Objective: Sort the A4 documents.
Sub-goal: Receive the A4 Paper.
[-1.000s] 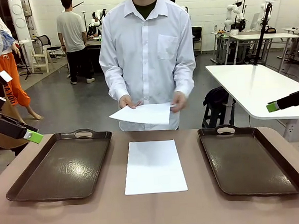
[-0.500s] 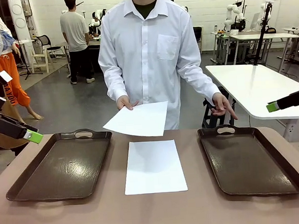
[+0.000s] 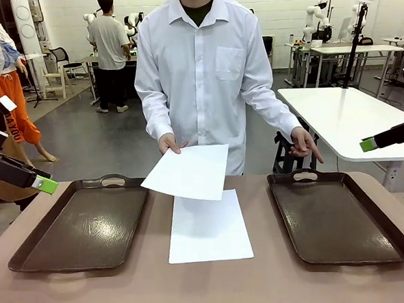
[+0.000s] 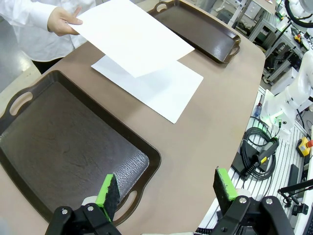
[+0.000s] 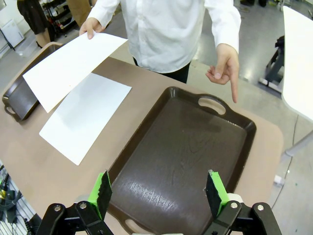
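One white A4 document (image 3: 209, 226) (image 4: 155, 88) (image 5: 83, 117) lies flat on the table between two dark brown trays. A person's hand (image 3: 167, 143) holds a second A4 document (image 3: 187, 171) (image 4: 132, 36) (image 5: 68, 66) in the air over the far end of the lying sheet. The person's other hand (image 3: 304, 144) (image 5: 224, 66) points a finger down at the right tray (image 3: 336, 215) (image 5: 183, 156). My left gripper (image 3: 43, 182) (image 4: 166, 188) hovers open at the far left, above the left tray (image 3: 83, 224) (image 4: 63, 147). My right gripper (image 3: 369, 143) (image 5: 159, 191) hangs open at the far right, above the right tray.
Both trays are bare inside, with handles at their ends. The brown table (image 3: 210, 288) has free room along its near edge. A white table (image 3: 344, 115) stands behind on the right. Other people stand far back on the left.
The person has let go of the sheet with one hand, lowered it over the table with the other, and pointed the free hand at the right tray. Neither arm has moved.
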Robot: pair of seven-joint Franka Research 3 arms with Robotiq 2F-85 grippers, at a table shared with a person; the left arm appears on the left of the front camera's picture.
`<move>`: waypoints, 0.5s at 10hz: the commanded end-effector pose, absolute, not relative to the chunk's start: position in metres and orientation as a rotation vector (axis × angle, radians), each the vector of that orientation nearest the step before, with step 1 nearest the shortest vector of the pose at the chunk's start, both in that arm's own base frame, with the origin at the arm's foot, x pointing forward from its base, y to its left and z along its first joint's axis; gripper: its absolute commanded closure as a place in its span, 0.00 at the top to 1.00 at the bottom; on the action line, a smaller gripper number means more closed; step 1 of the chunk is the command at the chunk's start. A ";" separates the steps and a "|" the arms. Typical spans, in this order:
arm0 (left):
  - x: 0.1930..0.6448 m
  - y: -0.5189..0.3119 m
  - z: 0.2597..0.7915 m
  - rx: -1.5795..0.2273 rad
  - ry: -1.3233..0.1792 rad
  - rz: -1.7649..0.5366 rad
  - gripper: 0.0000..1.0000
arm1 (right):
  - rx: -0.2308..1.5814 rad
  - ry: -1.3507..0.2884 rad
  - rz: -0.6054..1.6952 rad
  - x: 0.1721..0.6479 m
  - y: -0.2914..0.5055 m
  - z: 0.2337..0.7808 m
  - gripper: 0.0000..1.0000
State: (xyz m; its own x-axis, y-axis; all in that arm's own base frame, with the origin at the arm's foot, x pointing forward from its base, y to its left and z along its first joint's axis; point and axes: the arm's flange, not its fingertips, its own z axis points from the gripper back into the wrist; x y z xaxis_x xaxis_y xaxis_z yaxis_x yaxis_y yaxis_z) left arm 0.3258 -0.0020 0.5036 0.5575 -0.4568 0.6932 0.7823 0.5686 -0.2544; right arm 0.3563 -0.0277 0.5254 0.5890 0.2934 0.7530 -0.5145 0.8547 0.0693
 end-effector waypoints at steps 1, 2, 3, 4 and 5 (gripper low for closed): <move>0.328 -0.001 0.503 -0.611 -0.628 -0.800 1.00 | 0.295 -0.812 0.481 0.356 -0.028 0.525 1.00; 0.328 -0.001 0.503 -0.611 -0.628 -0.800 1.00 | 0.295 -0.812 0.481 0.356 -0.028 0.525 1.00; 0.328 -0.001 0.503 -0.611 -0.628 -0.800 1.00 | 0.295 -0.812 0.481 0.356 -0.028 0.525 1.00; 0.328 -0.001 0.503 -0.611 -0.628 -0.800 1.00 | 0.295 -0.815 0.478 0.356 -0.028 0.525 1.00; 0.328 -0.001 0.503 -0.611 -0.628 -0.800 1.00 | 0.327 -0.787 0.467 0.361 -0.029 0.522 1.00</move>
State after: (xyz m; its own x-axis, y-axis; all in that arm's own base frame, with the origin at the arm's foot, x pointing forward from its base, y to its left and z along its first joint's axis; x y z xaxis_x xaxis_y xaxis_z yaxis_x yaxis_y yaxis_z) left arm 0.3258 -0.0021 0.5036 0.5576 -0.4566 0.6932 0.7822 0.5686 -0.2546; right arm 0.3564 -0.0276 0.5244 0.5940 0.2907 0.7501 -0.5143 0.8542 0.0762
